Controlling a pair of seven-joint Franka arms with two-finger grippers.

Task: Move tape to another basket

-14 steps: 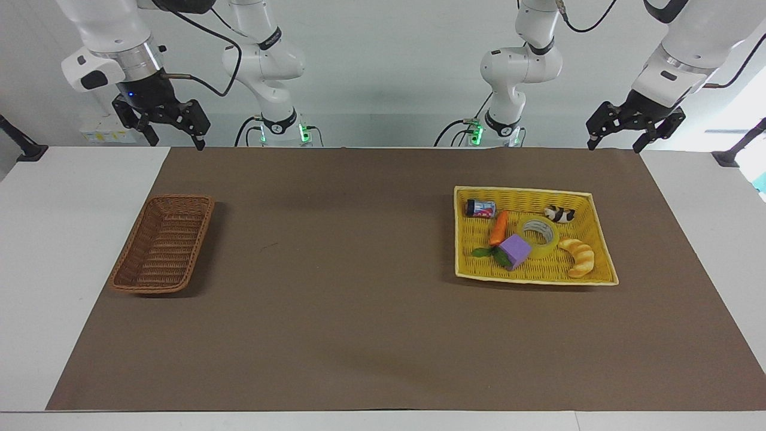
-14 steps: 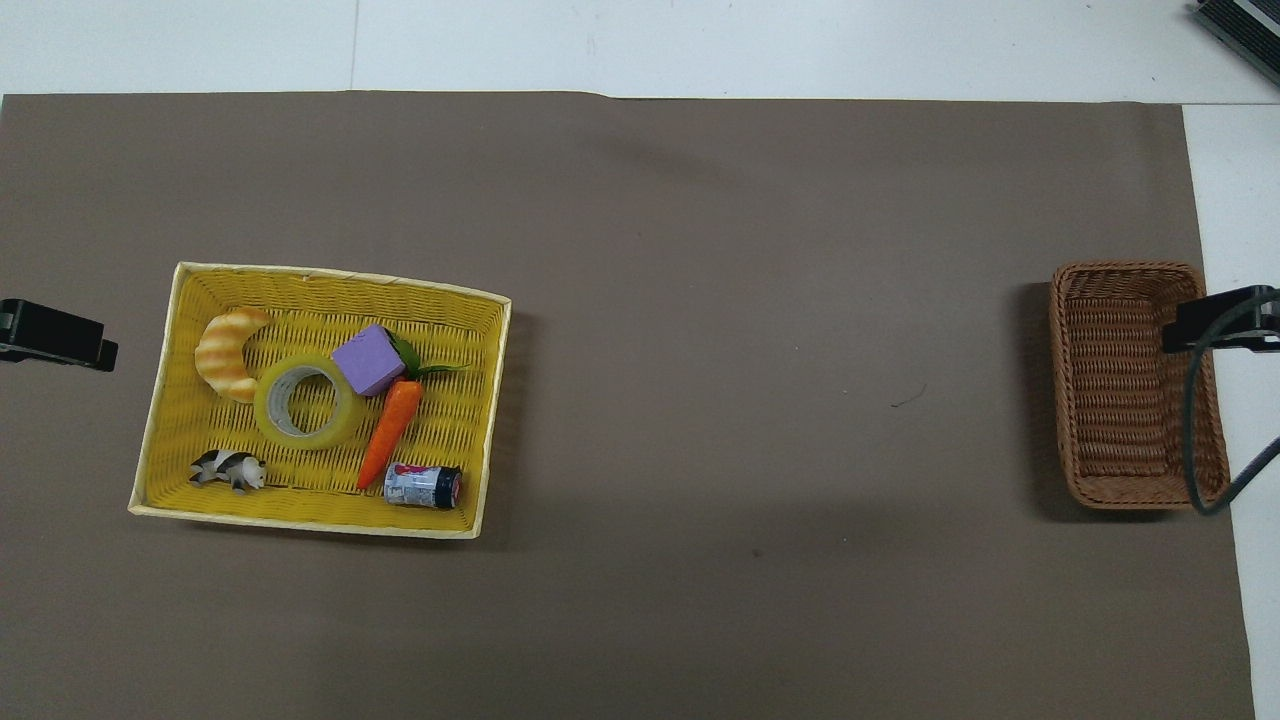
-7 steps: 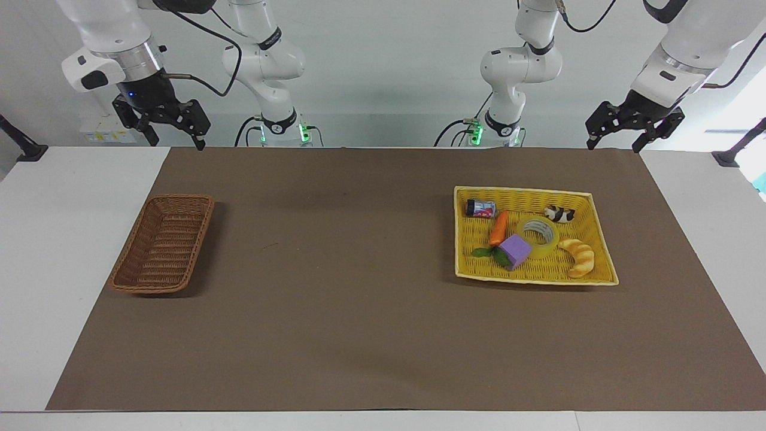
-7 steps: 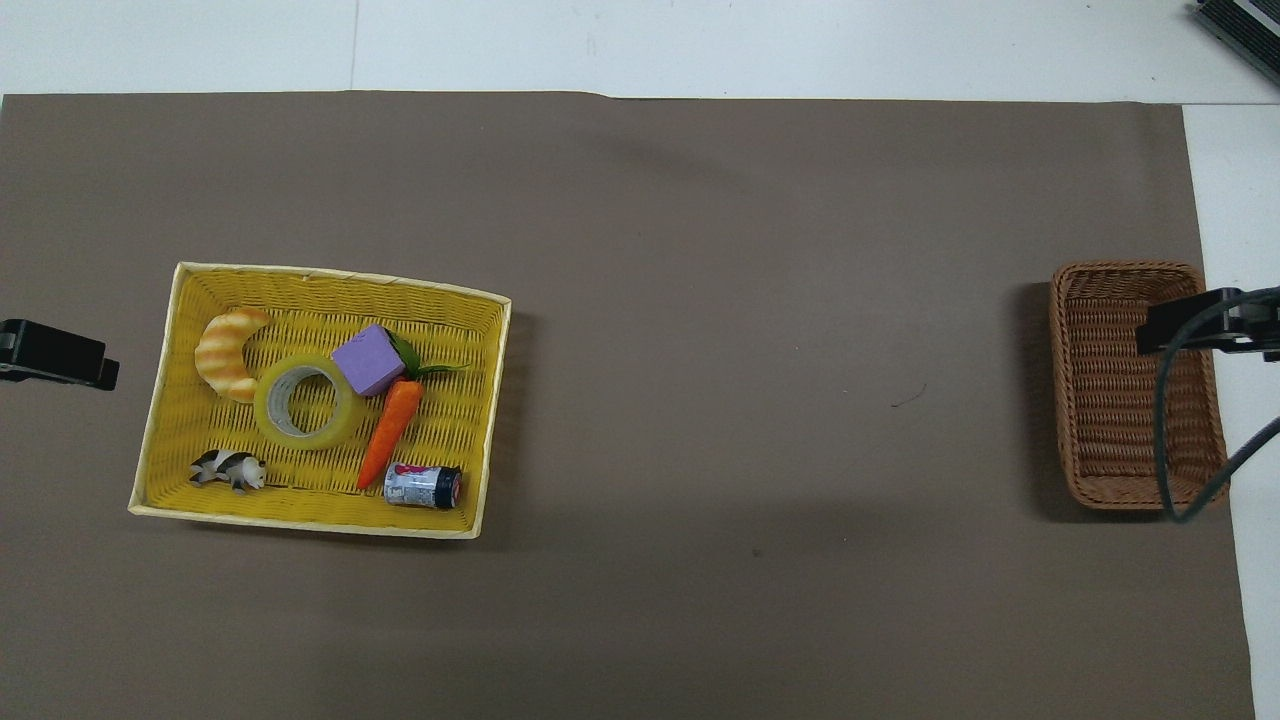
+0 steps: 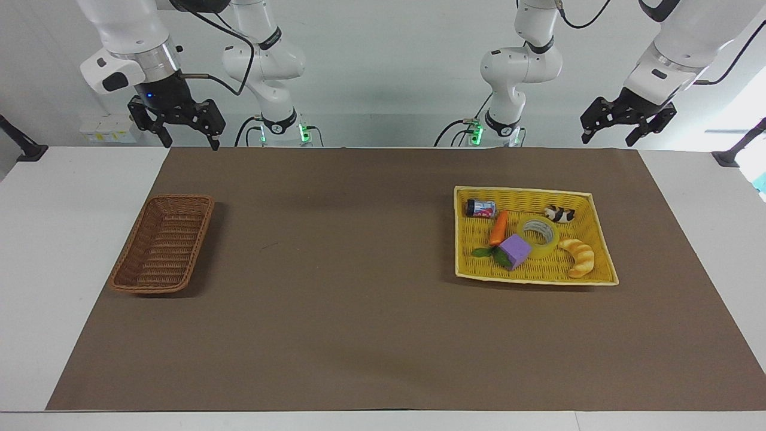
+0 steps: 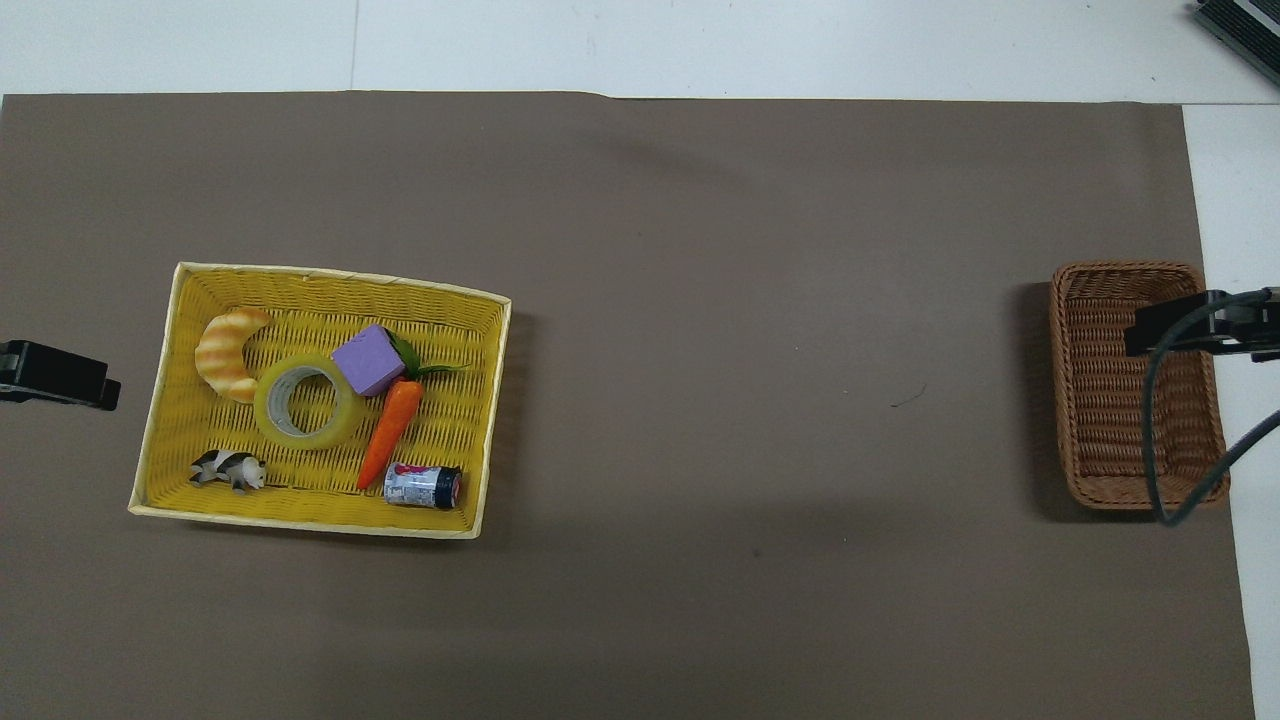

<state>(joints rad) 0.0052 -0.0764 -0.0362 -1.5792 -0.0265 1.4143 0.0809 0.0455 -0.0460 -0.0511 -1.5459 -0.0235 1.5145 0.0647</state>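
Inside the big bright yellow woven basket (image 6: 340, 282): crowded, six things packed close, toward the left arm's end of the table.
Clock: read from above, twelve pointing away from the robots.
Wide ring of translucent yellow packing tape with pale core (image 6: 308, 403): lay flat, hole up, near the yellow basket's middle, not yet touched.
Purple foam cube (image 6: 368, 360): sat at the tape's two o'clock, touching or nearly touching its rim.
Striped toy croissant (image 6: 228, 352): curved against the tape at ten o'clock.
Orange toy carrot (image 6: 390, 432): lay just beside the tape at four o'clock.
Black-and-white cow figure (image 6: 229, 470): stood at eight o'clock, a little apart.
Small printed can (image 6: 423, 485): lay on its side at five o'clock, near the carrot's tip.
Narrow dark brown wicker basket (image 6: 1100, 420): waited with nothing in it, well apart at three o'clock, at the right arm's end.
Left gripper (image 5: 606, 139): hung high, fingers spread, holding nothing, off the yellow basket's outer side.
Right gripper (image 5: 191, 143): hung released over the table edge near the wicker basket; likely waiting.
Step in hand: judged to be the left arm's approach to the tape.
Doing it well: best to come straight down with one finger in the hole and one outside the wall at the six o'clock side, the freest stretch, then lift vertically before crossing.
Risk: could nudge cube or croissant if closed at the crowded side.
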